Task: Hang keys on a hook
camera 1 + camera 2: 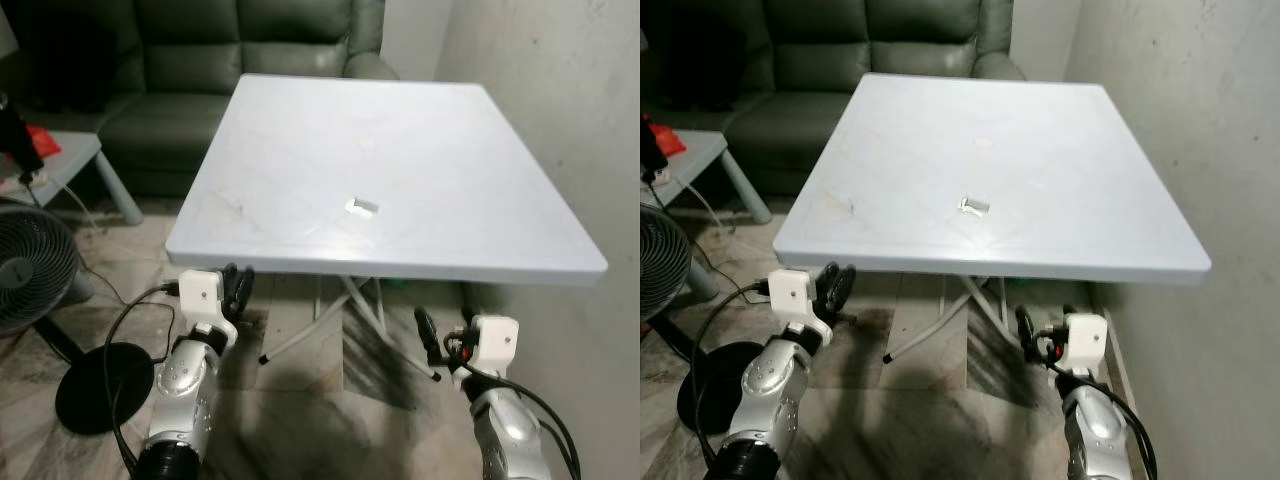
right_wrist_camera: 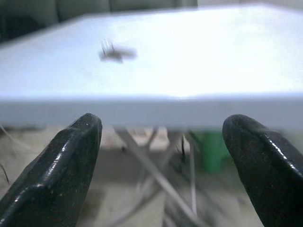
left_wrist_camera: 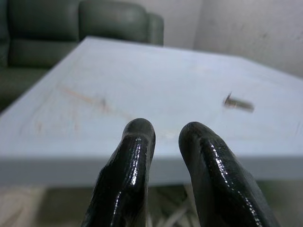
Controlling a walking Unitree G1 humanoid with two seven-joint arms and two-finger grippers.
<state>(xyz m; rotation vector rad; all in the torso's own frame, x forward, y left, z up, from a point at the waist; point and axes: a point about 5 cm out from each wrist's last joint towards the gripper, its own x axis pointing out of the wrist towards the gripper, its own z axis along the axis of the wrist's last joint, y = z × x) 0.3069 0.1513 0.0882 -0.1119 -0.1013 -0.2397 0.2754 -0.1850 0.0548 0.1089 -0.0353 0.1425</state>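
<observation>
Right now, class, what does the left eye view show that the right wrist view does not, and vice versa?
Left eye view: a black standing fan, the left end effector below the table edge. Right wrist view: the right end effector's black fingers, spread wide. Both: a dark green leather sofa, the pale blue square plastic table with small silvery keys on it.

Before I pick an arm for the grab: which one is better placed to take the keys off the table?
Right, probably. The right gripper is wide open and faces the table edge, with the keys lying slightly to its side of centre. The left gripper has its fingers nearly together. Both hang below the tabletop.
</observation>
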